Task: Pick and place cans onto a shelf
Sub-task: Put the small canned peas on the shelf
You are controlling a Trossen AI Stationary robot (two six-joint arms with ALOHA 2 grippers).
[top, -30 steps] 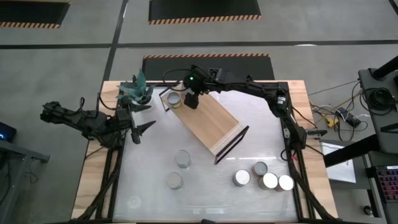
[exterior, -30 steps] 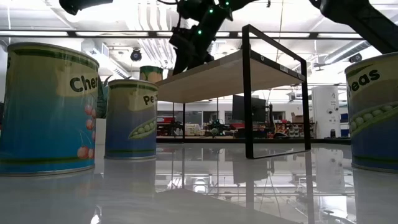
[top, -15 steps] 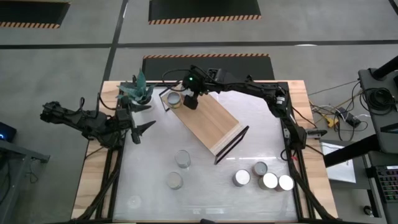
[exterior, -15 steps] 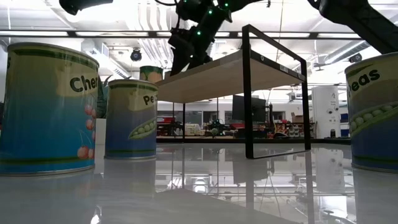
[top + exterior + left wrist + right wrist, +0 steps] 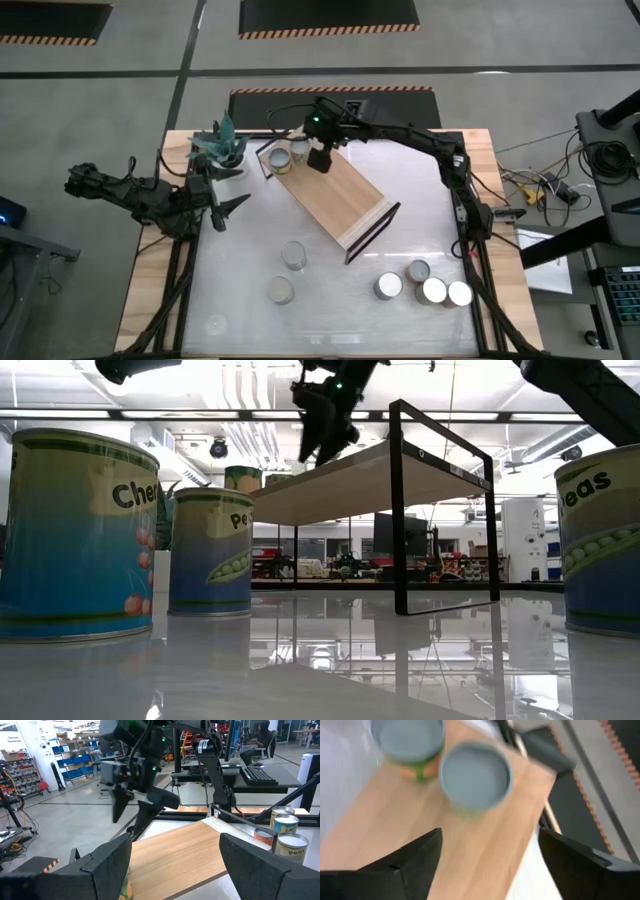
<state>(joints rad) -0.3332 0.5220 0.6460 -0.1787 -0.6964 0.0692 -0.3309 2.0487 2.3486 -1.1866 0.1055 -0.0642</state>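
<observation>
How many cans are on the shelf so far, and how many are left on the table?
Done: two cans stand on the shelf at its far end. In hand: nothing; the right pincer hovers open over the board beside them, and the left pincer waits open at the table's left edge. Left: six cans on the table, two near the middle, four at front right.

Both arms are dark, near-black, built of slim jointed links. The right arm (image 5: 400,138), running across the upper middle of the high view, carries a small green light near its wrist and a black cable looping off its upper left. The left arm (image 5: 130,192), at the left edge, ends in two pointed black fingers (image 5: 232,205). In the wrist views the fingers (image 5: 107,865) show as broad, matte black wedges.
</observation>
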